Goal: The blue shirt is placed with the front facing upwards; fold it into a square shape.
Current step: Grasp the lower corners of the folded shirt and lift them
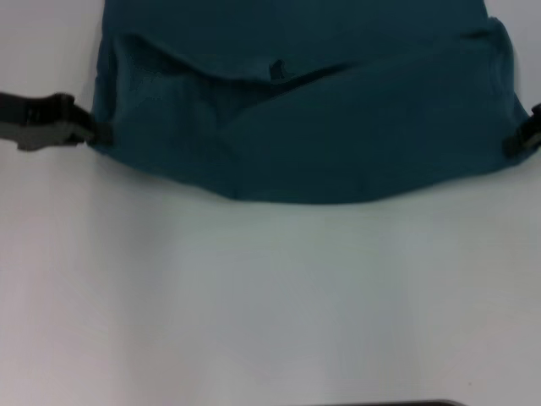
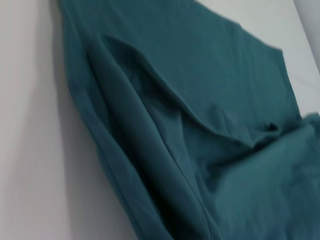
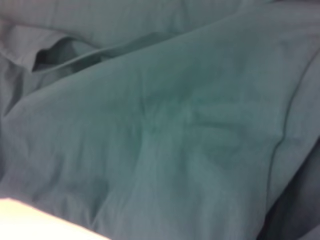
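— Where are our grippers?
— Our left gripper [image 1: 100, 133] touches the shirt [image 1: 313, 127] at one edge, our right gripper [image 1: 514, 142] at the opposite edge. Both grip the shirt.
— Any lettering?
— None readable. All our views show the table [image 1: 270, 296]; wrist views show folds.

No readable text shows on the blue shirt [image 1: 338, 127].

The head view looks down over the white table [image 1: 270, 296]; both wrist views sit close over the blue shirt [image 1: 304, 127] (their shared ground).
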